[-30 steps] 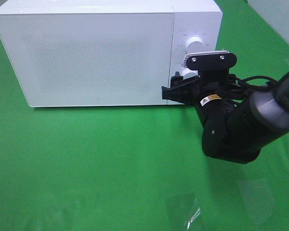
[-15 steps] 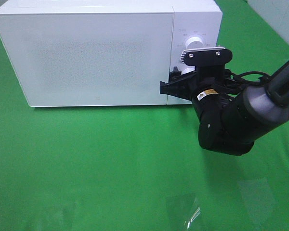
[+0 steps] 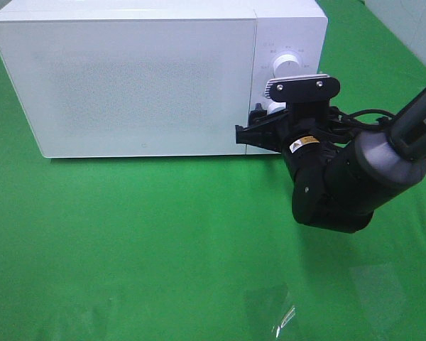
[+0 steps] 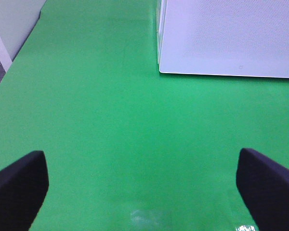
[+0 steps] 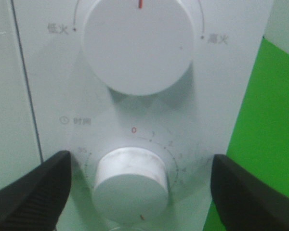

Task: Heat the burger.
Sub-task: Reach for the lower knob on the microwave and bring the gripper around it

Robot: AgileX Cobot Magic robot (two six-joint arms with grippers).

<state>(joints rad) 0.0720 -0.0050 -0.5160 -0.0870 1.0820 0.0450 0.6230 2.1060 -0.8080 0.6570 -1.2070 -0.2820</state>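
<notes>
My right claw (image 3: 258, 128) has edged closer to the microwave (image 3: 128, 85) at centre right, jaws wide and empty astride its timer knob (image 5: 130, 185), so setting the time looks next.

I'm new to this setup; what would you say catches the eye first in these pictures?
A big white microwave, door closed, stands at the back of the green cloth. The right tool is at its control panel, jaws open either side of the lower dial. The left tool hangs open over bare cloth.
</notes>
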